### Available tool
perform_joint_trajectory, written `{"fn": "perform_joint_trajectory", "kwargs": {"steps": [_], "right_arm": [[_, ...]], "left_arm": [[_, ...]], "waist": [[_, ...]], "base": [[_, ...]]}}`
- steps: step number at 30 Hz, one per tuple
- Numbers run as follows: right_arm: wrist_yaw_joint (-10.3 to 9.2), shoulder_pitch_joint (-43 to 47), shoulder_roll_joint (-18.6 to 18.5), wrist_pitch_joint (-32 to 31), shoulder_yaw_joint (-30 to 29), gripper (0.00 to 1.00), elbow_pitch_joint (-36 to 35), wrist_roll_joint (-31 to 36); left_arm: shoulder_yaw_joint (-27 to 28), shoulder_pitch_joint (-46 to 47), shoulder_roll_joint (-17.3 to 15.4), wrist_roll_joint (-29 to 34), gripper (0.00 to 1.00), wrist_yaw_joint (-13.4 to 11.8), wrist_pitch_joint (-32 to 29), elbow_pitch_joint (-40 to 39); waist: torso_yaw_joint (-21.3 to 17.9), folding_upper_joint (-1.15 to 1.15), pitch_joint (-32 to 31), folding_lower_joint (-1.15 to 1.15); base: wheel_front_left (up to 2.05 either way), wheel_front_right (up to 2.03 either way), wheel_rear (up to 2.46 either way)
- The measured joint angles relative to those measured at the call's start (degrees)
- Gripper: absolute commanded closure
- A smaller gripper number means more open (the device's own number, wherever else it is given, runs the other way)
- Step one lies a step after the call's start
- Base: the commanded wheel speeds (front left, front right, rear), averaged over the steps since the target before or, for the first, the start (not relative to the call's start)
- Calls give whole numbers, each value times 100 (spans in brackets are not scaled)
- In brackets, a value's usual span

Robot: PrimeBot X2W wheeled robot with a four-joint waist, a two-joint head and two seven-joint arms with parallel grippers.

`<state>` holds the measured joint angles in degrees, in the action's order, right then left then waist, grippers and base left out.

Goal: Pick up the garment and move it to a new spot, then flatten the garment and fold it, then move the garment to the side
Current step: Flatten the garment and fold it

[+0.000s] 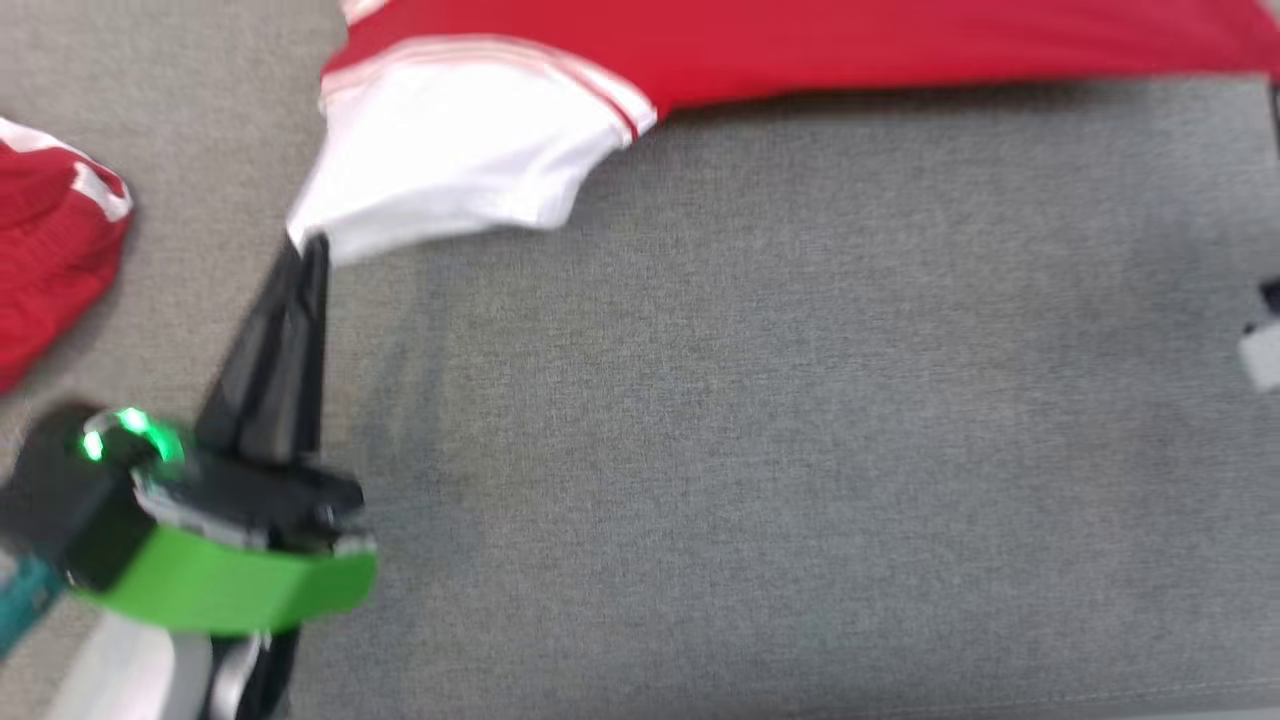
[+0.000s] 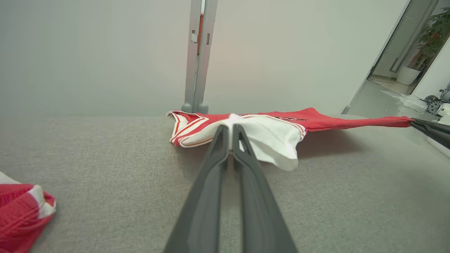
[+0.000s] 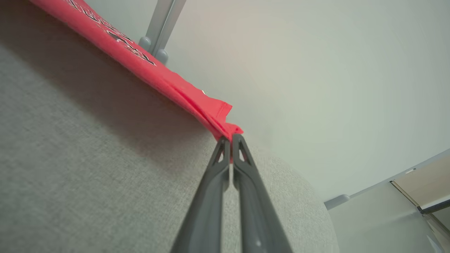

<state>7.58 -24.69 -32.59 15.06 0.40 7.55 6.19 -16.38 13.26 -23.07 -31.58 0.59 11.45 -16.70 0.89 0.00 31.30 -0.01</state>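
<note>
The garment (image 1: 800, 40), a red jersey with a white sleeve and striped trim, hangs stretched across the far side of the grey cushion. My left gripper (image 1: 305, 245) is shut on the white sleeve's edge; in the left wrist view its tips (image 2: 230, 128) pinch the white cloth of the garment (image 2: 274, 135). My right gripper (image 3: 231, 137) is shut on a red corner of the garment (image 3: 158, 75), which runs taut away from it. The right gripper's dark fingers (image 2: 430, 128) also show at the far end of the cloth.
A second crumpled red and white garment (image 1: 50, 270) lies at the left on the cushion (image 1: 800, 450). A grey post (image 2: 198, 56) and pale wall stand behind. The cushion's rounded corner (image 3: 309, 211) lies under the right gripper. A doorway with a plant (image 2: 432, 35) is far right.
</note>
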Motion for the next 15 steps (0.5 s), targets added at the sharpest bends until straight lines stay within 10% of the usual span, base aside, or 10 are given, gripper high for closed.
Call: {"fn": "perform_joint_trajectory", "kwargs": {"steps": [15], "right_arm": [[-1, 2422, 499, 0, -699, 100, -1006, 203]], "left_arm": [[-69, -2359, -191, -313, 100, -693, -511, -1386]], "waist": [[-82, 0, -1173, 0]], "base": [[0, 0, 0]]}}
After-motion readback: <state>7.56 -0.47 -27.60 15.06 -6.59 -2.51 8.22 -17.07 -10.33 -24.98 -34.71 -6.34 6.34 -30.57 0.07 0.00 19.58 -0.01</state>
